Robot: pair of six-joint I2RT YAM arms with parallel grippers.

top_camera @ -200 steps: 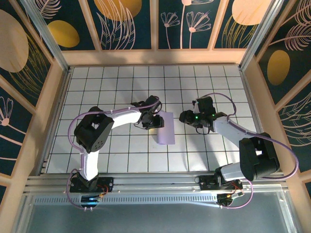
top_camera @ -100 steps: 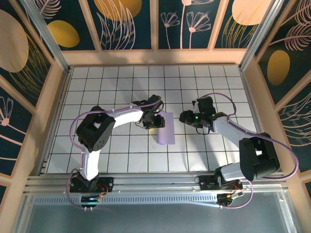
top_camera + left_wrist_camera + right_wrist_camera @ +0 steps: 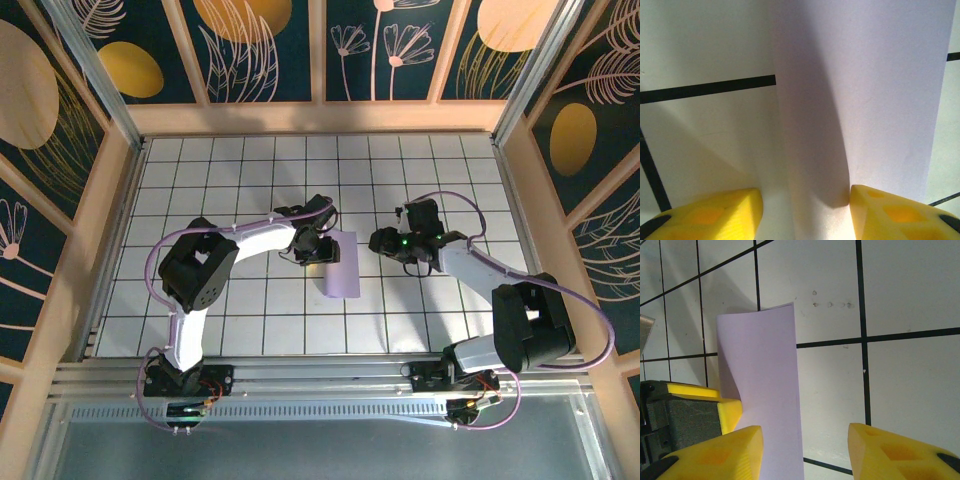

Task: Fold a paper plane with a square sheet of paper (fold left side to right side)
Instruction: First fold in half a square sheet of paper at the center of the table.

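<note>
— Where is the square sheet of paper (image 3: 343,268) to be found?

— It is seen near the middle of the white gridded bench (image 3: 250,170), doubled over into a tall narrow strip that lies between the two arms.

— How is the left pincer (image 3: 316,246) placed?

— It is set at the strip's upper left edge. In the left wrist view its yellow fingers (image 3: 715,215) are set well apart, and a raised, curved fold of the lavender paper is seen running up between them. Whether the finger at the picture's right touches that fold or only stands beside it cannot be told. Nothing is clamped.

— And the right pincer (image 3: 386,240)?

— It is placed to the right of the sheet, apart from it and turned toward it. In the right wrist view its fingers (image 3: 880,450) are spread, with bare tile and a black grid line between them. The paper's right edge is seen beside the finger at the picture's left, and a yellow finger of the left pincer is seen against the paper's far side.
</note>
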